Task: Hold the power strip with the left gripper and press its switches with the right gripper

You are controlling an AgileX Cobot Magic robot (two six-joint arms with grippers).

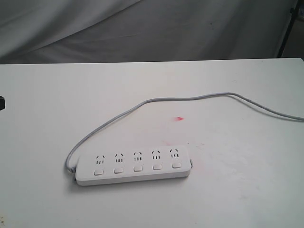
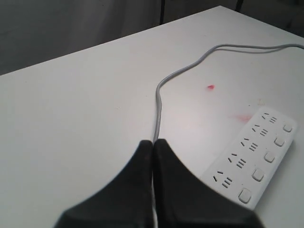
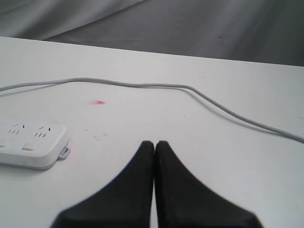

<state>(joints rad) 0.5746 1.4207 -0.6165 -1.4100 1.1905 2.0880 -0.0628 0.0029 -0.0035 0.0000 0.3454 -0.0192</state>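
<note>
The white power strip (image 1: 133, 167) lies flat near the front middle of the table, its five outlets in a row with five switches (image 1: 137, 168) below them. Its thin grey cord (image 1: 190, 99) loops back and off to the right. In the left wrist view my left gripper (image 2: 153, 142) is shut on nothing, short of the power strip (image 2: 259, 156) and above the cord (image 2: 159, 102). The right gripper (image 3: 155, 143) is likewise shut and empty, off the strip's end (image 3: 33, 145). Only the tip of the left gripper shows in the exterior view, at the left edge.
The white table (image 1: 237, 190) carries a small pink mark (image 1: 179, 118) behind the strip and a faint pink smear near its right end. Grey cloth hangs behind the table.
</note>
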